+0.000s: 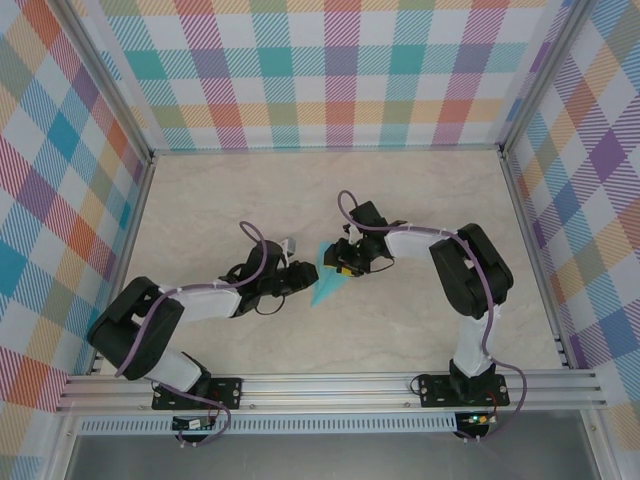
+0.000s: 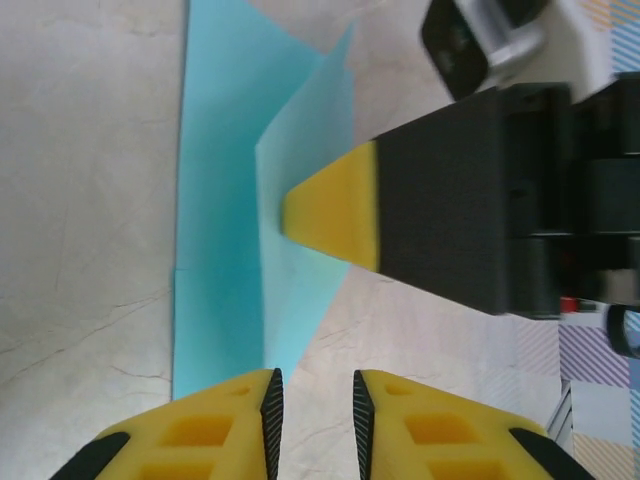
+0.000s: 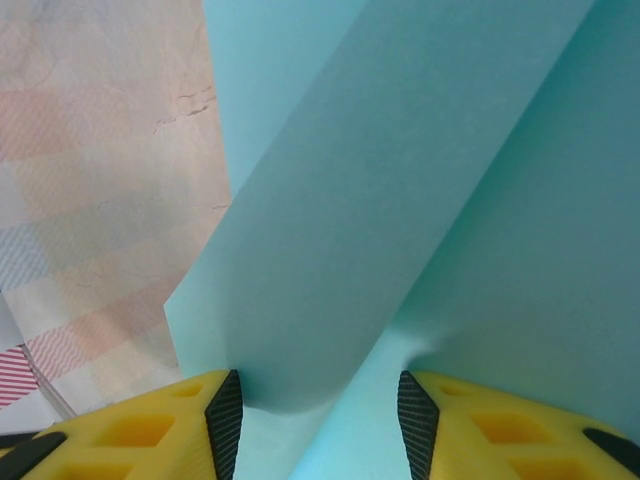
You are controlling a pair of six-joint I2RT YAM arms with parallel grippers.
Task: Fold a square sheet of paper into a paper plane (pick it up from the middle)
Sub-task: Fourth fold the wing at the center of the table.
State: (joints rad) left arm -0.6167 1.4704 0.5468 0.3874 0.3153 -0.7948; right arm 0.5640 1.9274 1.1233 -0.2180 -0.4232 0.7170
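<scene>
Low in the left wrist view, the left gripper (image 2: 315, 410) is showing a narrow slit between its jaws, holding nothing, right at the near edge of the turquoise sheet of paper (image 2: 220, 200), which is lying creased to a point on the bench (image 2: 80, 200) mid-frame. Beyond, the right gripper (image 3: 317, 420) is standing half open, a raised fold running between its pads (image 3: 225, 415).

The left end effector (image 2: 315, 385) stands narrowly parted; the right end effector (image 3: 320, 395) gapes wider, facing it closely
</scene>
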